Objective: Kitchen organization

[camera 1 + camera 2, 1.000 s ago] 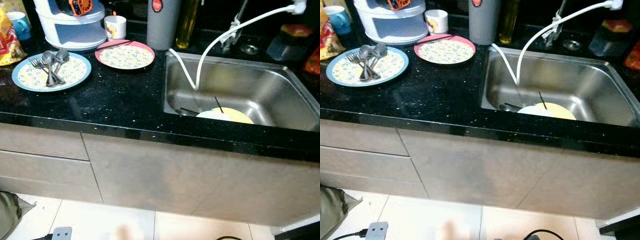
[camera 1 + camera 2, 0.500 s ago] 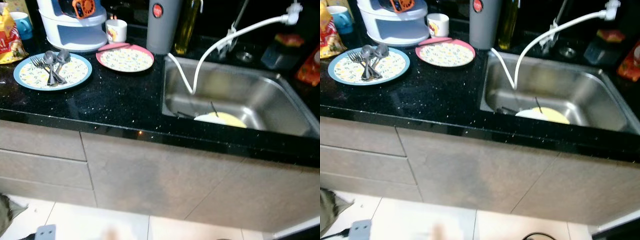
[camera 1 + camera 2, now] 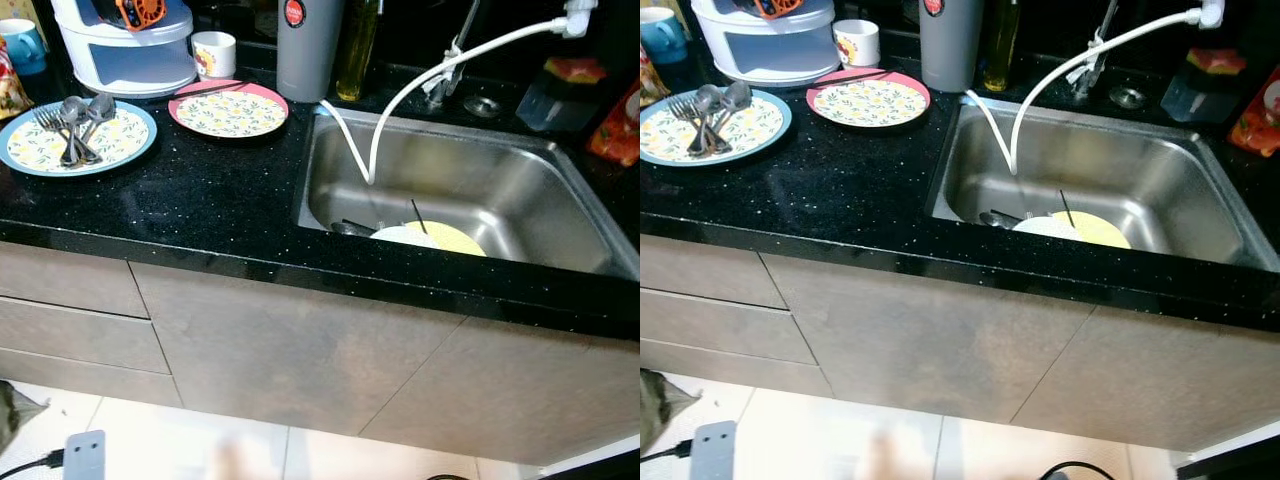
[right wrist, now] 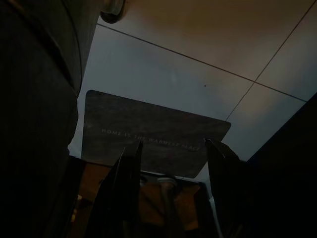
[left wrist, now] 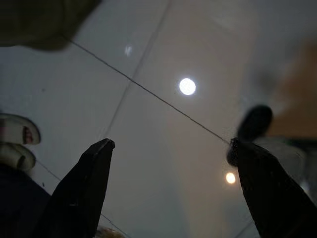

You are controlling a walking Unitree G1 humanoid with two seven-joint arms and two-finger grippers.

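Status: looks like the very start, nothing sorted yet as far as I can judge.

- Black worktop (image 3: 210,205) carries a blue-rimmed plate (image 3: 120,148), upper left of the frame, with a bunch of spoons and forks (image 3: 72,125) lying on it.
- Pink-rimmed plate (image 3: 228,110) just right of it, dark chopsticks across its far edge; a small mug (image 3: 214,53) behind it.
- Grey canister (image 3: 308,45) and oil bottle (image 3: 357,50) at top centre, by the sink corner.
- Sink (image 3: 520,200), right half of the frame: yellow plate (image 3: 450,238) and white plate (image 3: 400,236) at the bottom with cutlery, white hose (image 3: 440,65) hanging in.

Left gripper (image 5: 168,148) jaws wide apart, empty, pointed at the tiled floor (image 5: 163,124). Right gripper (image 4: 171,148) jaws also apart, empty, over a dark floor mat (image 4: 148,129).

Left to do: all of it. Plates, cutlery and sink contents are untouched.
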